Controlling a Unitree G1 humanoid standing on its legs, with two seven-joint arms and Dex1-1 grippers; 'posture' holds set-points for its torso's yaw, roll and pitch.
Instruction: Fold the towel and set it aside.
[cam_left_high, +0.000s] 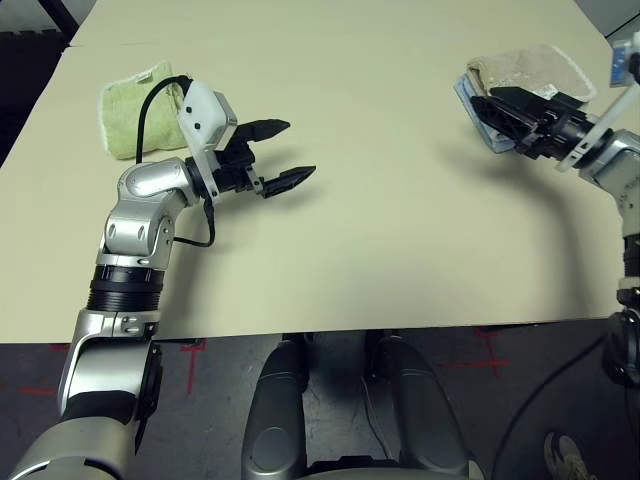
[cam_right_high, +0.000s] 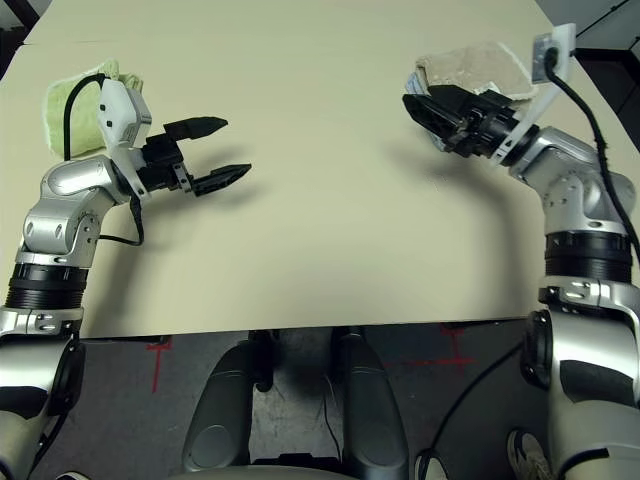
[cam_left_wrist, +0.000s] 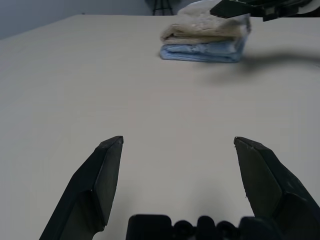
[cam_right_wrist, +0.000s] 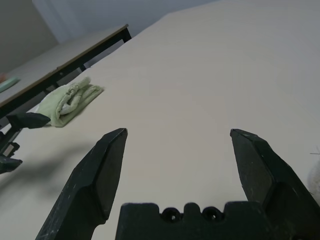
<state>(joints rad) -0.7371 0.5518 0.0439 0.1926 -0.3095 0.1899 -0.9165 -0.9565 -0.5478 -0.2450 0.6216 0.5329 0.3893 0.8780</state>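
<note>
Apparently the towel is folded and lies atop a blue cloth at the tabletop's far right. Both end effectors, left and right, gape wide, empty. Next, I'd judge, only retreating arms.

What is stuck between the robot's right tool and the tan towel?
Nothing visible. The right tool hovers open beside the towel, which lies folded on top of a folded blue towel at the table's far right. Bare tabletop lies ahead of its open fingers.
</note>
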